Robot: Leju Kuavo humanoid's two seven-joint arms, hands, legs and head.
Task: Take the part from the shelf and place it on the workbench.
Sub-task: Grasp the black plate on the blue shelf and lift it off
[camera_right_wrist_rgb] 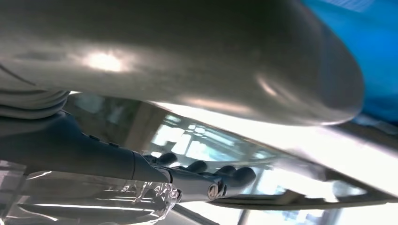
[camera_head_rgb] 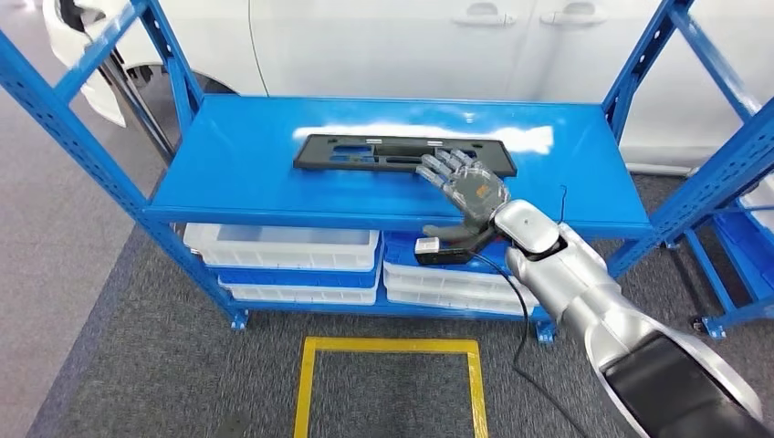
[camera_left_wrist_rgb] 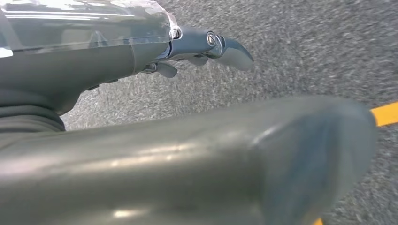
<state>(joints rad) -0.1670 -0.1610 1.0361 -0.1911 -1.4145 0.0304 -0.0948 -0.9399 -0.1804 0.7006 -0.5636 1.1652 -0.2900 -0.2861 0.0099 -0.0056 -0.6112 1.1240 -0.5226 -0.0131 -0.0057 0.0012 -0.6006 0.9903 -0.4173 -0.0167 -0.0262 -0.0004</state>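
The part (camera_head_rgb: 383,151) is a flat black rectangular frame with slots, lying on the top board of the blue shelf (camera_head_rgb: 246,187). My right hand (camera_head_rgb: 465,196) reaches over the shelf's front edge. Its spread fingers (camera_head_rgb: 443,169) are in the air near the part's front right corner, and its thumb sits lower, by the shelf's front edge. It grips nothing. In the right wrist view the thumb (camera_right_wrist_rgb: 187,61) and dark fingers (camera_right_wrist_rgb: 206,180) stand apart. My left hand (camera_left_wrist_rgb: 117,61) hangs over the grey floor with fingers (camera_left_wrist_rgb: 220,44) extended, holding nothing.
White bins (camera_head_rgb: 283,246) sit on the lower shelf level. A yellow taped square (camera_head_rgb: 392,347) marks the carpet before the shelf. A white car (camera_head_rgb: 411,46) stands behind it. Another blue rack (camera_head_rgb: 730,182) is at the right. A black cable (camera_head_rgb: 525,319) hangs by my right arm.
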